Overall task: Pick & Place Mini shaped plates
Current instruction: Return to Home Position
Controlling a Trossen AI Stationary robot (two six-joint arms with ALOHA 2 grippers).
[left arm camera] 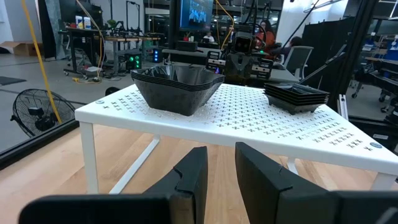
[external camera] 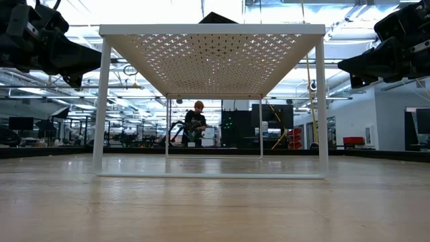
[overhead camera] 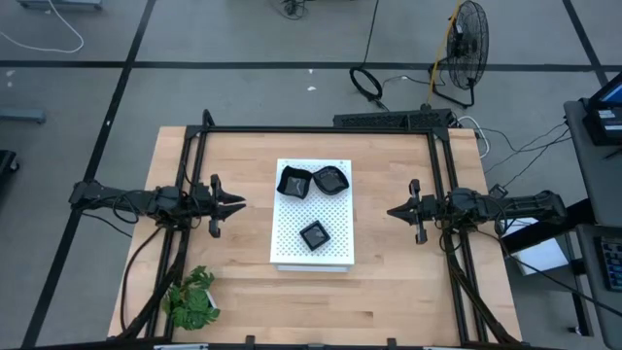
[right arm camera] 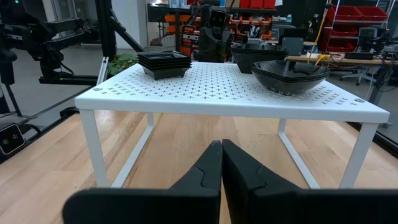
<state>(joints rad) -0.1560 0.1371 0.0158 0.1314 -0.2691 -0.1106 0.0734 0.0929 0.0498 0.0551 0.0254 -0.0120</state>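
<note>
Two arms stand off the shelf with nothing carried, so this reads as the homing step and the placing looks done. Left tool (overhead camera: pixel 238 202) hovers over the left of the worktop (overhead camera: pixel 233 282), well apart from the shelf, fingers (left arm camera: pixel 194 174) slightly parted and empty. Potted plant (overhead camera: pixel 191 297) sits at the near-left corner.

Centre: white perforated shelf (overhead camera: pixel 326 209) on legs holds every one of the mini shaped plates in view. There's a deep stack (overhead camera: pixel 293 182) far-left, a second deep stack (overhead camera: pixel 330 179) just beside it on the right, and a flat square stack (overhead camera: pixel 315 235) nearer, alone.

Right tool (overhead camera: pixel 393 210) hovers right of the shelf, fingers pressed together and empty.

Next, my guess: no grasp is needed, just fold both arms to rest, staying away from the shelf legs.

Worktop is pale wood inside a black frame (overhead camera: pixel 321 129). The room has a grey taped floor, a floor fan (overhead camera: pixel 468 49) far right and a person (external camera: pixel 197 121) far beyond.
</note>
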